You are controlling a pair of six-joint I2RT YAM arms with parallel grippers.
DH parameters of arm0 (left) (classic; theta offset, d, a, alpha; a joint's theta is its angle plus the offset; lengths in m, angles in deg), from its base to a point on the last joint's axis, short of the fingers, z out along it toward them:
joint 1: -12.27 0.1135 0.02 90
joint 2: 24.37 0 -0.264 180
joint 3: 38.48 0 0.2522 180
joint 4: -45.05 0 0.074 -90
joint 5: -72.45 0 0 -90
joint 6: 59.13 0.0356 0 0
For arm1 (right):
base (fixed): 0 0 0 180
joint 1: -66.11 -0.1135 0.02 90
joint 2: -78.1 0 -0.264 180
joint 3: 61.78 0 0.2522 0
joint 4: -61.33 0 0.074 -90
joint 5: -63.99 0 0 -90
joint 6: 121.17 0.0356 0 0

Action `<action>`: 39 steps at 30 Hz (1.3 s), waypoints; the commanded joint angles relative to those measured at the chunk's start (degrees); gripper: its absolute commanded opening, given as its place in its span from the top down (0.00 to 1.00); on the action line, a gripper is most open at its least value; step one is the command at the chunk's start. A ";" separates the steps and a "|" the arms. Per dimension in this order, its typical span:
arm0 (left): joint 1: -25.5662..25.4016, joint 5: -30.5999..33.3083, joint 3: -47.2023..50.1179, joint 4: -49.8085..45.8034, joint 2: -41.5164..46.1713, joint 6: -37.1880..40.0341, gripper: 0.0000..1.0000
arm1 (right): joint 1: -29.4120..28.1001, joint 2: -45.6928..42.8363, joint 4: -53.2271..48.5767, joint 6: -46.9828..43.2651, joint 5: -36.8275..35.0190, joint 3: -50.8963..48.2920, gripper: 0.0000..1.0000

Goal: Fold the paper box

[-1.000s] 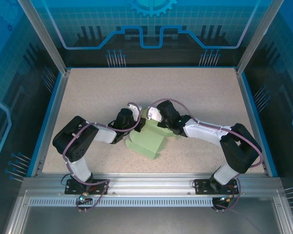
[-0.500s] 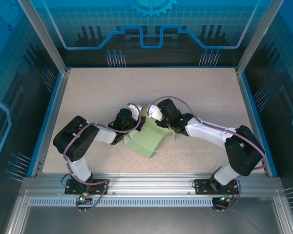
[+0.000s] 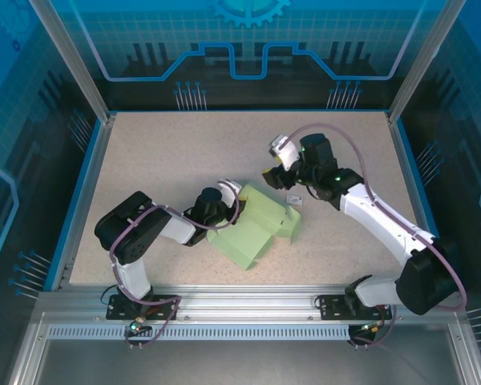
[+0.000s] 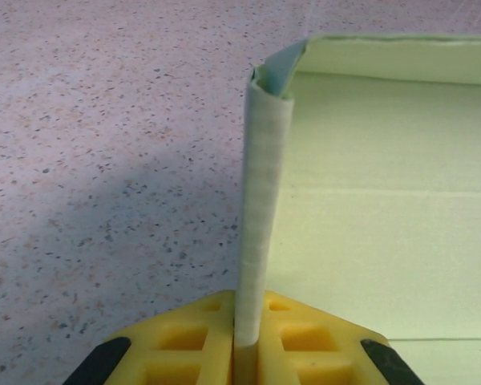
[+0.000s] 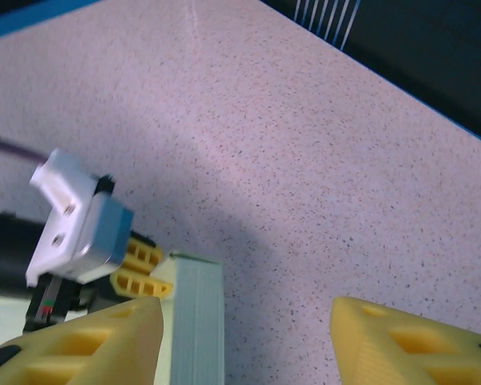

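Two arms work over one speckled beige desk, on which lie one paper box and one tiny white tag. The box sits near the desk's middle, flat on its base and turned askew, one corner pointing at the arm bases; from above it looks nearly square, so its long axis cannot be told. It is thin, matt, pale green card with straight creases across its floor and one side wall folded double, standing upright. The left fingers, yellow with moulded pockets, pinch that wall's near end. The right fingers, spread apart and holding nothing, hang beyond the box, the tag just beside its far right corner
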 commanded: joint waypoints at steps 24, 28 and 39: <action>-1.76 0.80 1.59 5.53 -2.71 3.59 0.84 | 2.07 28.22 -8.15 12.08 16.67 11.97 0.43; -1.71 0.66 1.49 5.23 -2.63 3.48 0.83 | 1.48 28.86 -8.39 11.96 15.94 11.56 0.44; -1.78 0.79 1.15 4.15 -2.71 3.11 0.83 | -1.48 28.58 -9.54 10.75 9.19 9.68 0.45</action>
